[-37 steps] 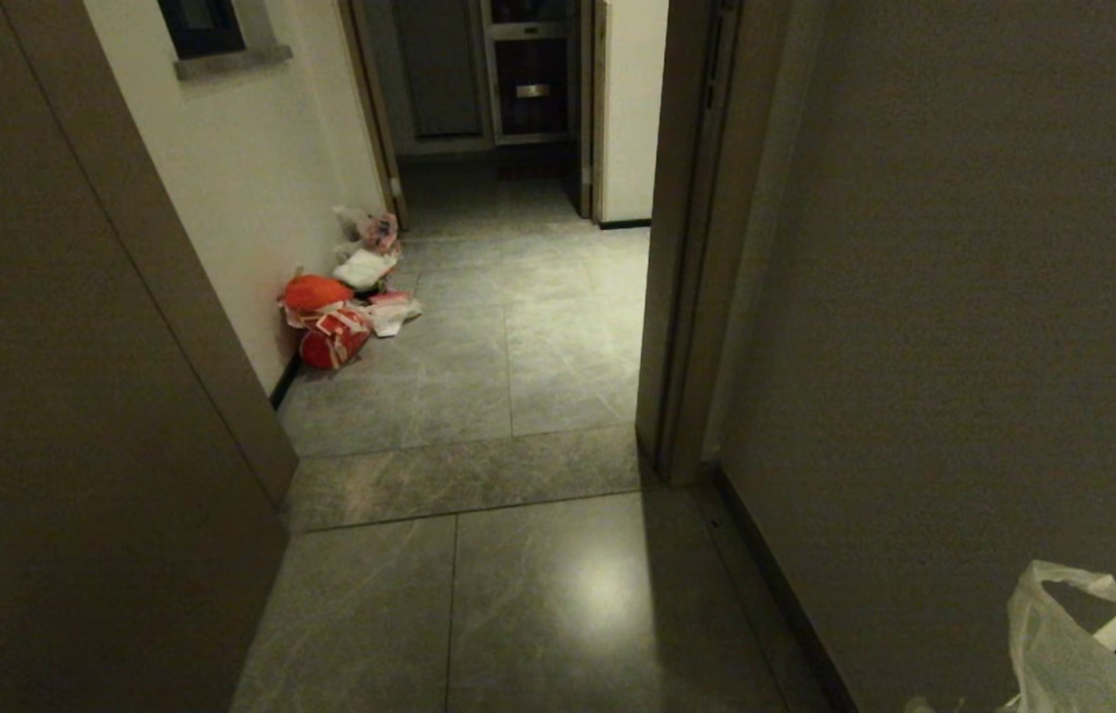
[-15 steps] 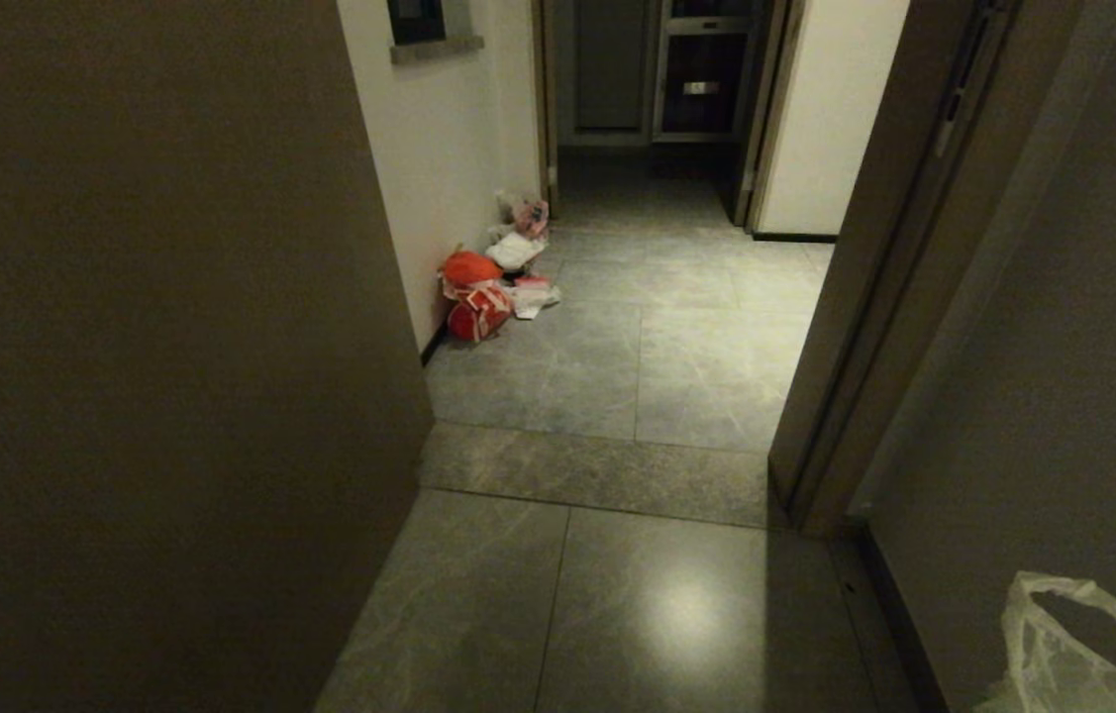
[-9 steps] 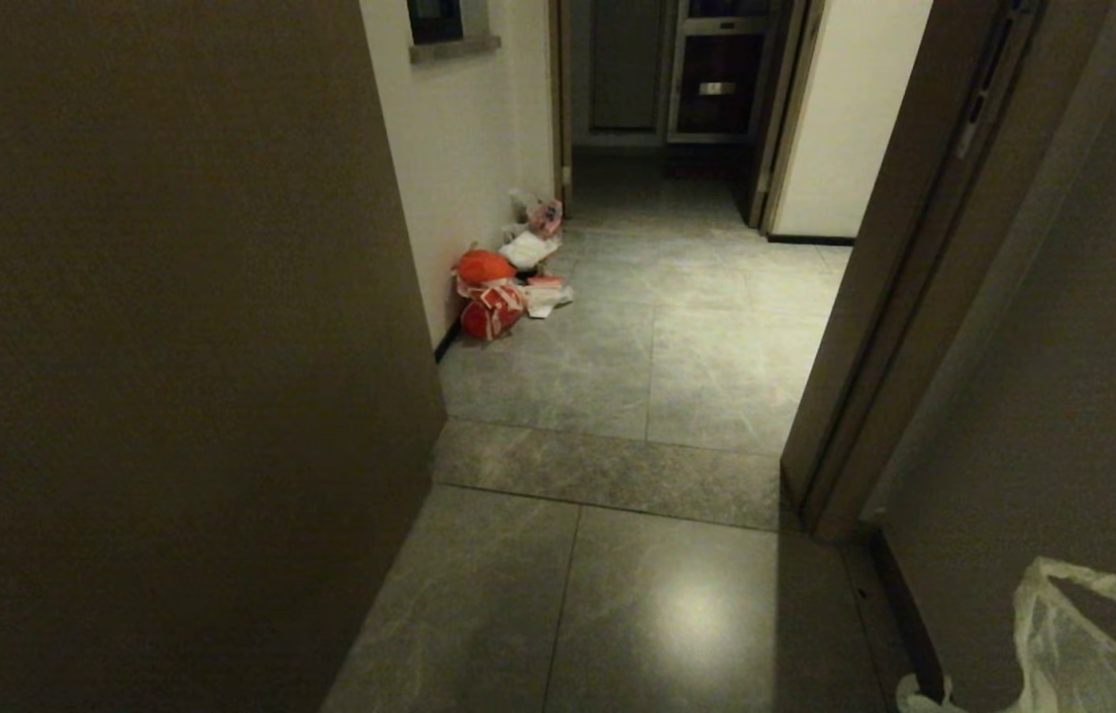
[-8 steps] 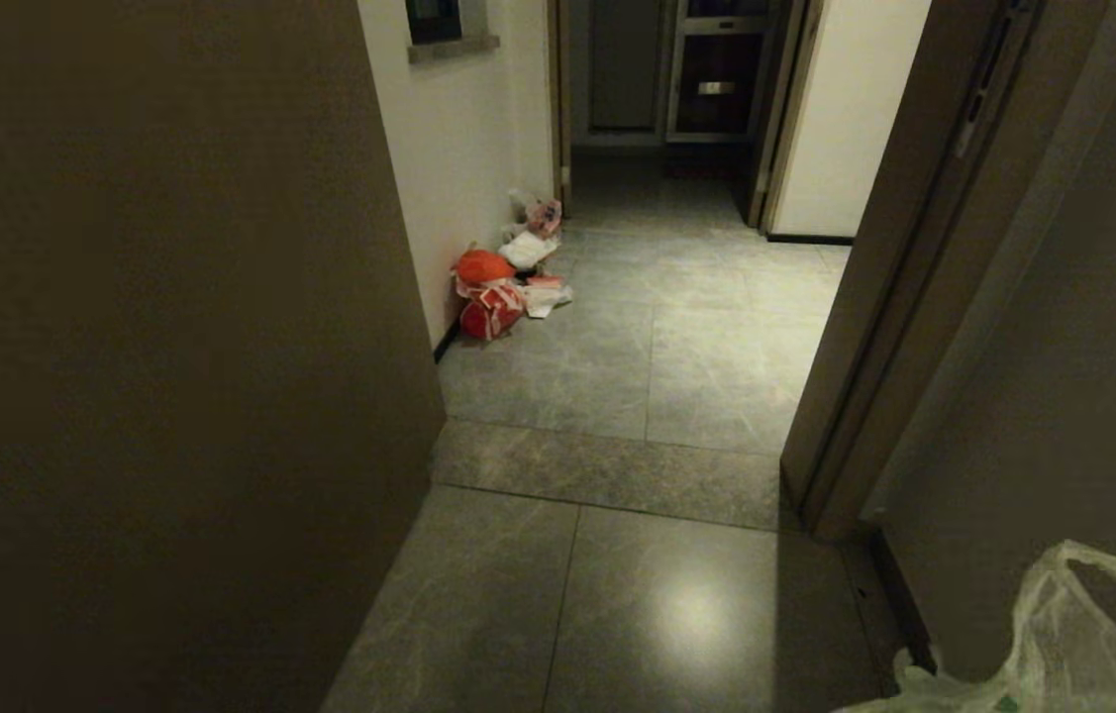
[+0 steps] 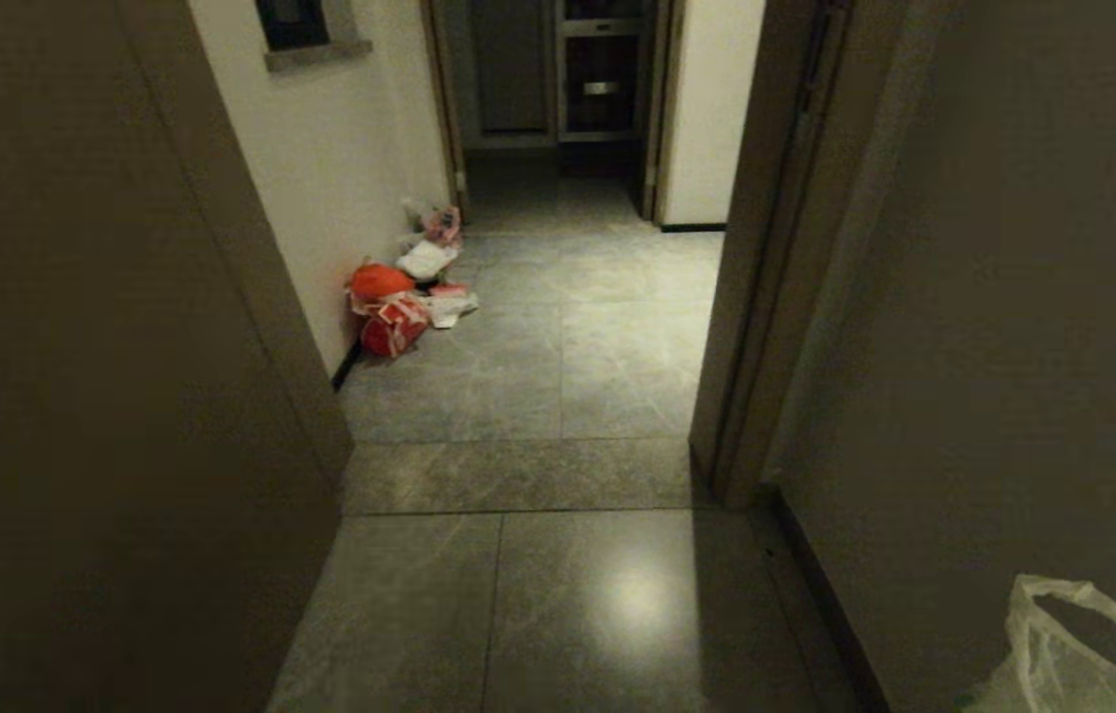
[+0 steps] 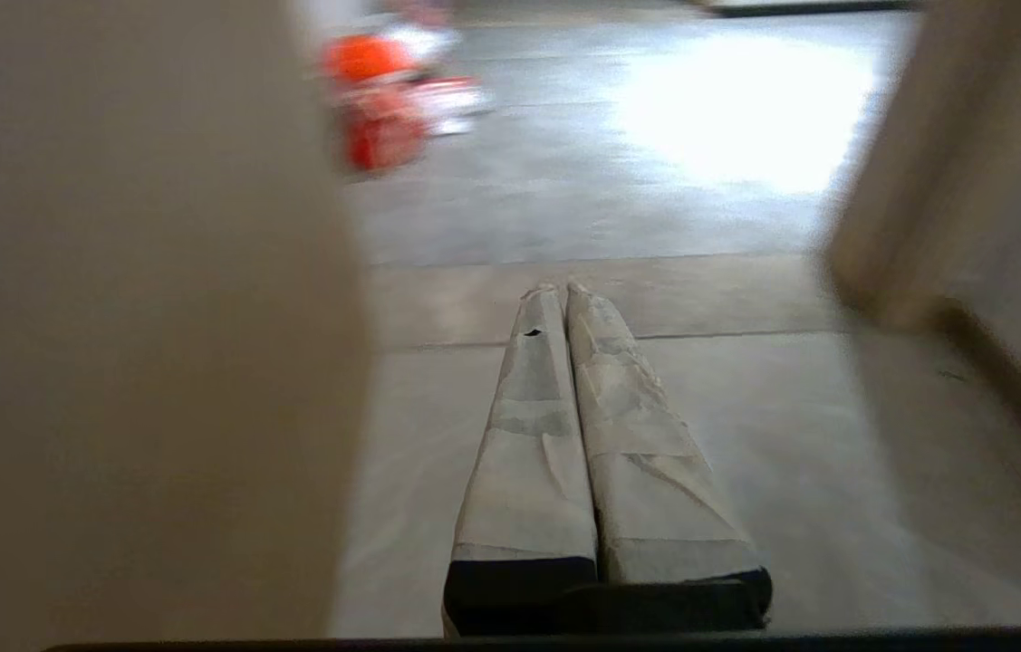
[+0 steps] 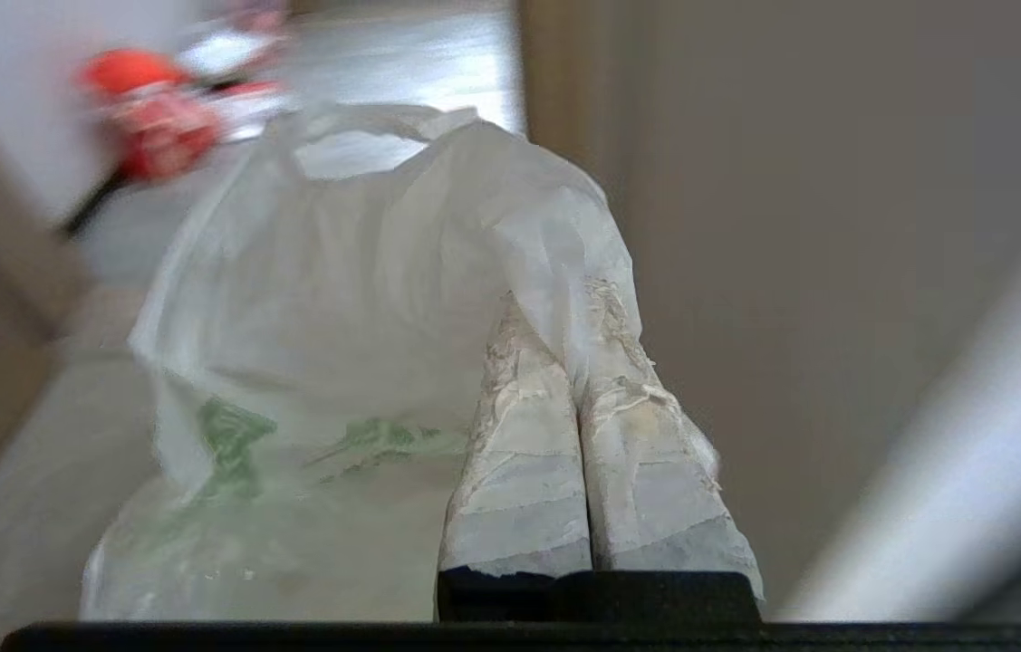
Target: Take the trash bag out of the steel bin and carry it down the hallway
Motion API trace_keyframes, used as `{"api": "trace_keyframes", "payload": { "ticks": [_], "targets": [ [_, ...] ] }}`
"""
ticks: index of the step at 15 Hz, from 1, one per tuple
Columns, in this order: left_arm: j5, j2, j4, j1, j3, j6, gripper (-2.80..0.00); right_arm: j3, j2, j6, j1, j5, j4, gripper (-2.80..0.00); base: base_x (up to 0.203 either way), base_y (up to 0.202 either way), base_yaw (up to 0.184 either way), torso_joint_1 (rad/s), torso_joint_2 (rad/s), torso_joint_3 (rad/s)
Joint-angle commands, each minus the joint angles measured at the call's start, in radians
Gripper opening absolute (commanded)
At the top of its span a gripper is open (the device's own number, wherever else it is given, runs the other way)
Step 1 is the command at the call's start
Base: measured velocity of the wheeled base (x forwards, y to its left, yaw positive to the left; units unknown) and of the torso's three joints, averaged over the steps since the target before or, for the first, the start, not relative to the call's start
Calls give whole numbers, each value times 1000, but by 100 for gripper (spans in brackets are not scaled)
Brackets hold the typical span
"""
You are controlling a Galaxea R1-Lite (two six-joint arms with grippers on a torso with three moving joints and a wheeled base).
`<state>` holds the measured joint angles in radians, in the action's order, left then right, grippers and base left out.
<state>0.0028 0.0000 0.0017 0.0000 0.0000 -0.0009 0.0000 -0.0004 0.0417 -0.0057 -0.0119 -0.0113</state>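
Note:
The trash bag (image 7: pixel 356 272), thin whitish plastic with green printing, hangs from my right gripper (image 7: pixel 555 303), whose taped fingers are shut on its edge. In the head view the trash bag (image 5: pixel 1072 649) shows only at the lower right corner, beside the brown wall. My left gripper (image 6: pixel 560 290) is shut with nothing in it, pointing level over the floor. The hallway (image 5: pixel 558 347) of grey marbled tiles runs ahead through a doorway. The steel bin is out of view.
A brown door (image 5: pixel 102 396) stands close on the left and a brown door frame (image 5: pixel 765 297) on the right. A pile of red-orange bags (image 5: pixel 389 307) and white litter lies against the left wall. A dark doorway with a cabinet (image 5: pixel 597 79) ends the passage.
The whole head view has swung, so the doorway and the pile now sit further left; the camera turned. The trash bag still hangs at the lower right, swaying slightly.

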Motion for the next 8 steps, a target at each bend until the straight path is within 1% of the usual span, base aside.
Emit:
{"api": "trace_keyframes", "payload": {
  "ticks": [1,3,4,8],
  "targets": [
    [0,0,0,0,0,-1,-280,0,0,1,0,0,-1,-280,-5,15,-200,-2,-2,2],
    [0,0,0,0,0,-1,-280,0,0,0,0,0,-1,-280,-2,15,-151,5,2,0],
    [0,0,0,0,0,-1,-280,0,0,0,0,0,-1,-280,-2,6,-67,3,-2,7],
    [0,0,0,0,0,-1,-280,0,0,0,0,0,-1,-280,0,0,0,0,0,0]
  ]
}}
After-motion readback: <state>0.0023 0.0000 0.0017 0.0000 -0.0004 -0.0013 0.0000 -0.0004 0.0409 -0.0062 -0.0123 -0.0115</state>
